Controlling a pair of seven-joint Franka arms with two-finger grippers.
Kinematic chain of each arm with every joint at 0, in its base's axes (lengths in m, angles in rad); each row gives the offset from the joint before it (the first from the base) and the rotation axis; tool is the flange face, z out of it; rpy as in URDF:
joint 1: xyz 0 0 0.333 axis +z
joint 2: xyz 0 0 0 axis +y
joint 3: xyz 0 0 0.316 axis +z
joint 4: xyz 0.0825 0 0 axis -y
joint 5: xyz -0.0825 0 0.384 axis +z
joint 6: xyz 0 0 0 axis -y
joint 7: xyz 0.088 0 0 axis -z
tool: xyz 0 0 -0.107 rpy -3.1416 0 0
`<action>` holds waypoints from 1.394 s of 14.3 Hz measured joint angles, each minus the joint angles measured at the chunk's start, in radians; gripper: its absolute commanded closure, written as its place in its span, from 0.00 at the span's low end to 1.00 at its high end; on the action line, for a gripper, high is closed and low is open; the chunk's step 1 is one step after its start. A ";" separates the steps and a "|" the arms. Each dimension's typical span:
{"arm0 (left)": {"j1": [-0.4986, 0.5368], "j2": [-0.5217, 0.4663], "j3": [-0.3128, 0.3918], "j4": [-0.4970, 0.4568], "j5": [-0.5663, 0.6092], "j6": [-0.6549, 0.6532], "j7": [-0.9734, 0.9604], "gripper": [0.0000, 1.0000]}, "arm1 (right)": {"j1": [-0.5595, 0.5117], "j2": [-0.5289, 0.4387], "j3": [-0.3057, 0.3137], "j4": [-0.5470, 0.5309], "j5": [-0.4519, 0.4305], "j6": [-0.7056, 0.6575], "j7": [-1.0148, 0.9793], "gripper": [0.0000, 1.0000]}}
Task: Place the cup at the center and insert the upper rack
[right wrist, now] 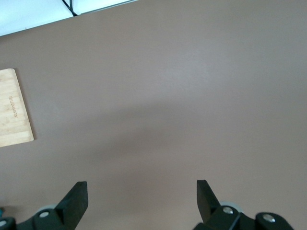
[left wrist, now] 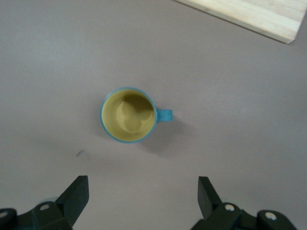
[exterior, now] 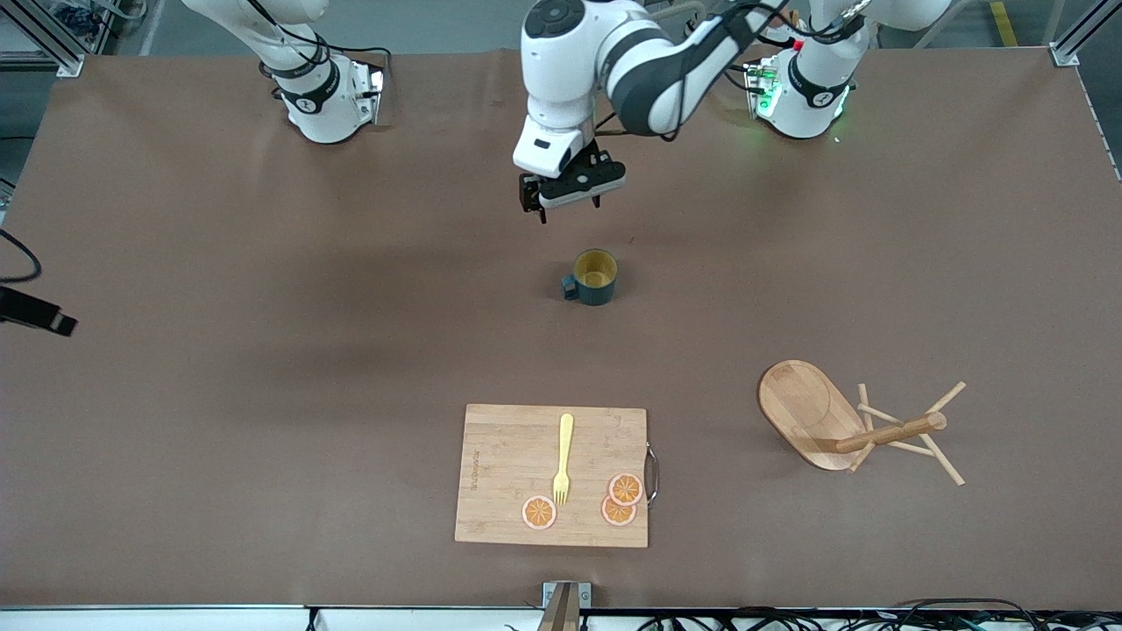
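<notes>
Counting one cup (exterior: 595, 277), one toppled upper rack (exterior: 841, 425), three orange slices (exterior: 618, 501).

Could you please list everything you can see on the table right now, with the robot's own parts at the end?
cup: one, dark teal with a yellow inside, upright, handle toward the right arm's end, near the table's middle.
mug stand: one, light wood, lying on its side, toward the left arm's end, nearer the front camera than the cup.
cutting board: one, light wood with a metal handle, nearer the front camera than the cup.
fork: one, yellow, on the cutting board.
orange slices: three, orange, on the cutting board, two overlapping.
table: one, brown.
left gripper: one, black, jaws open, in the air over the table just short of the cup.
right gripper: one, black, jaws open, over bare table; that arm is moving.
</notes>
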 measured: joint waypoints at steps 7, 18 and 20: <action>-0.124 0.148 0.000 0.040 0.216 0.014 -0.350 0.00 | -0.023 -0.199 0.002 -0.239 -0.014 0.107 -0.112 0.00; -0.245 0.324 0.062 0.175 0.425 0.012 -0.514 0.00 | -0.006 -0.337 0.022 -0.450 -0.034 0.196 -0.122 0.00; -0.334 0.342 0.161 0.206 0.425 0.012 -0.527 0.00 | 0.007 -0.347 0.024 -0.464 -0.042 0.196 -0.122 0.00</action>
